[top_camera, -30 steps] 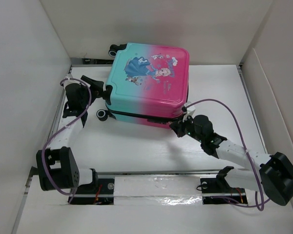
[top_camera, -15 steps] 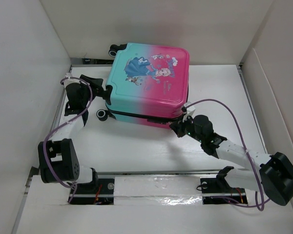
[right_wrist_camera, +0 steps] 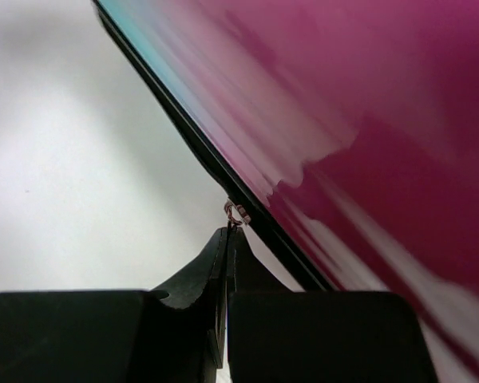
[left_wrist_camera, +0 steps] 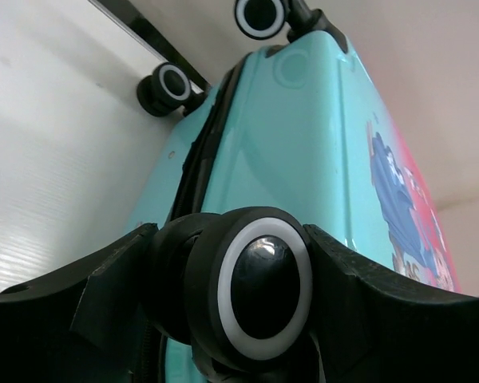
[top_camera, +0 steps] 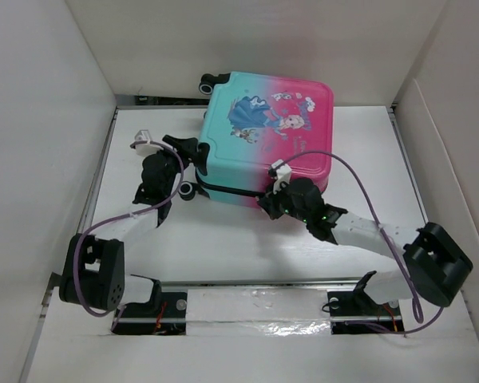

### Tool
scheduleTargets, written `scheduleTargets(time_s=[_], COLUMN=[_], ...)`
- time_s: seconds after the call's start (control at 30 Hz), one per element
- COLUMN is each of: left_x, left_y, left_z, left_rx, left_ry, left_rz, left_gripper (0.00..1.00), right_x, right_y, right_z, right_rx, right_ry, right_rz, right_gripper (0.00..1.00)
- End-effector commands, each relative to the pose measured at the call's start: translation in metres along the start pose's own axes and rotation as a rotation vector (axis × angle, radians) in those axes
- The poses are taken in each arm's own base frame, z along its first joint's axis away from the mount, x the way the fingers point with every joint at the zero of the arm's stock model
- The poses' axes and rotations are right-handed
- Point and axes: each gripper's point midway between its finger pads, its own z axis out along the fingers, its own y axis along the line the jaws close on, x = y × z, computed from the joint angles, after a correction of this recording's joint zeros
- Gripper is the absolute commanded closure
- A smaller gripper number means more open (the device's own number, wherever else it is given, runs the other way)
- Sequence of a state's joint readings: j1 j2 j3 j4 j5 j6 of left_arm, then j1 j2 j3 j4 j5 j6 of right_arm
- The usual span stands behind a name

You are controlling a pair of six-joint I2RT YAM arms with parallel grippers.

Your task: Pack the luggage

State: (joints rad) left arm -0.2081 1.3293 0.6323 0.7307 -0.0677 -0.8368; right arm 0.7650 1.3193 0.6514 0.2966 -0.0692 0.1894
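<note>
The luggage (top_camera: 275, 132) lies flat and closed at the back of the table, teal on the left, pink on the right, princess picture up. My left gripper (top_camera: 190, 152) holds a black wheel with a white ring (left_wrist_camera: 262, 291) at the case's near left corner; the teal shell (left_wrist_camera: 303, 144) fills the left wrist view. My right gripper (top_camera: 265, 205) is at the case's near edge, jaws pressed together on the small metal zipper pull (right_wrist_camera: 235, 214) on the black zipper line under the pink shell (right_wrist_camera: 359, 104).
White walls (top_camera: 48, 120) close in the table on the left, back and right. Two further wheels (left_wrist_camera: 172, 82) stick out at the case's far left corner. Purple cables (top_camera: 383, 183) loop over both arms.
The luggage has slid to the right and turned slightly. My left gripper followed it rightward, holding the wheel. My right gripper moved left along the near edge with the zipper pull.
</note>
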Motion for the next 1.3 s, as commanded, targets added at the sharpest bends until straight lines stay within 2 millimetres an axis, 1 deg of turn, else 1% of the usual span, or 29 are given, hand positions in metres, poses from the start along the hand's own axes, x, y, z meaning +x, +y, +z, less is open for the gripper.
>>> scheduleTargets(time_s=[0.0, 0.07, 0.13, 0.17, 0.2, 0.23, 0.27, 0.3, 0.33, 0.37, 0.4, 0.43, 0.53, 0.57, 0.63, 0.67, 0.77, 0.8, 0.87, 0.9, 0.93, 0.97, 1.0, 1.03, 1.07, 1.13, 1.17, 1.23, 1.27], left_x=[0.072, 0.079, 0.085, 0.082, 0.093, 0.098, 0.095, 0.109, 0.112, 0.115, 0.118, 0.122, 0.125, 0.131, 0.135, 0.143, 0.158, 0.155, 0.151, 0.146, 0.147, 0.136, 0.132, 0.125, 0.109, 0.099, 0.078, 0.059, 0.043], left_y=[-0.038, -0.043, -0.043, -0.049, -0.049, -0.05, -0.055, -0.056, -0.055, -0.059, -0.051, -0.056, -0.053, -0.052, -0.064, -0.074, -0.087, -0.094, -0.097, -0.099, -0.096, -0.099, -0.096, -0.09, -0.094, -0.083, -0.086, -0.082, -0.086], left_z=[-0.035, -0.049, -0.059, -0.067, -0.076, -0.083, -0.089, -0.1, -0.105, -0.111, -0.113, -0.118, -0.117, -0.117, -0.118, -0.12, -0.122, -0.119, -0.118, -0.119, -0.118, -0.118, -0.118, -0.116, -0.12, -0.124, -0.127, -0.13, -0.136], left_rx=[0.183, 0.209, 0.211, 0.225, 0.232, 0.235, 0.245, 0.254, 0.253, 0.268, 0.248, 0.266, 0.262, 0.265, 0.297, 0.322, 0.344, 0.353, 0.355, 0.359, 0.346, 0.35, 0.345, 0.326, 0.336, 0.288, 0.282, 0.25, 0.253], left_ry=[0.262, 0.28, 0.296, 0.281, 0.306, 0.316, 0.296, 0.327, 0.33, 0.337, 0.33, 0.338, 0.342, 0.362, 0.372, 0.393, 0.425, 0.414, 0.399, 0.386, 0.386, 0.36, 0.352, 0.34, 0.3, 0.277, 0.215, 0.181, 0.14], left_rz=[0.012, 0.02, 0.044, 0.049, 0.059, 0.068, 0.069, 0.078, 0.08, 0.074, 0.073, 0.064, 0.06, 0.061, 0.054, 0.059, 0.078, 0.077, 0.082, 0.091, 0.102, 0.098, 0.1, 0.098, 0.085, 0.114, 0.107, 0.12, 0.112], left_gripper=[1.0, 1.0, 1.0, 1.0, 1.0, 1.0, 1.0, 1.0, 1.0, 1.0, 1.0, 1.0, 1.0, 1.0, 1.0, 1.0, 1.0, 1.0, 1.0, 1.0, 1.0, 1.0, 1.0, 1.0, 1.0, 1.0, 1.0, 0.98, 0.75], right_x=[-0.045, -0.044, -0.046, -0.049, -0.046, -0.059, -0.064, -0.067, -0.074, -0.081, -0.078, -0.086, -0.073, -0.06, -0.05, -0.038, -0.023, -0.023, -0.015, -0.017, -0.02, -0.023, -0.03, -0.029, -0.032, -0.035, -0.037, -0.037, -0.029], right_y=[0.064, 0.059, 0.035, 0.023, 0.01, -0.011, -0.02, -0.028, -0.035, -0.034, -0.031, -0.026, -0.002, 0.015, 0.029, 0.044, 0.075, 0.103, 0.125, 0.145, 0.153, 0.161, 0.165, 0.159, 0.156, 0.139, 0.122, 0.11, 0.1], right_z=[0.015, 0.02, 0.016, 0.013, 0.008, -0.003, -0.009, -0.015, -0.021, -0.025, -0.026, -0.026, -0.017, -0.015, -0.014, -0.013, -0.008, -0.009, -0.002, -0.002, -0.002, -0.002, -0.002, 0.001, -0.001, -0.004, -0.008, -0.015, -0.017], right_rx=[-0.213, -0.19, -0.142, -0.12, -0.097, -0.071, -0.064, -0.062, -0.076, -0.09, -0.108, -0.134, -0.187, -0.227, -0.257, -0.293, -0.357, -0.415, -0.429, -0.443, -0.454, -0.463, -0.463, -0.433, -0.414, -0.379, -0.354, -0.356, -0.341], right_ry=[-0.095, -0.1, -0.099, -0.101, -0.087, -0.119, -0.131, -0.134, -0.15, -0.161, -0.136, -0.137, -0.094, -0.071, -0.068, -0.064, -0.042, -0.045, -0.02, -0.037, -0.058, -0.073, -0.109, -0.118, -0.136, -0.15, -0.159, -0.164, -0.152], right_rz=[-0.053, -0.065, -0.07, -0.084, -0.083, -0.076, -0.087, -0.089, -0.092, -0.111, -0.119, -0.143, -0.149, -0.156, -0.153, -0.132, -0.096, -0.114, -0.12, -0.119, -0.125, -0.114, -0.11, -0.104, -0.095, -0.084, -0.07, -0.065, -0.069], right_gripper=[1.0, 1.0, 1.0, 1.0, 1.0, 1.0, 1.0, 1.0, 1.0, 1.0, 1.0, 1.0, 1.0, 1.0, 1.0, 1.0, 1.0, 1.0, 1.0, 1.0, 1.0, 1.0, 1.0, 1.0, 1.0, 1.0, 1.0, 1.0, 1.0])
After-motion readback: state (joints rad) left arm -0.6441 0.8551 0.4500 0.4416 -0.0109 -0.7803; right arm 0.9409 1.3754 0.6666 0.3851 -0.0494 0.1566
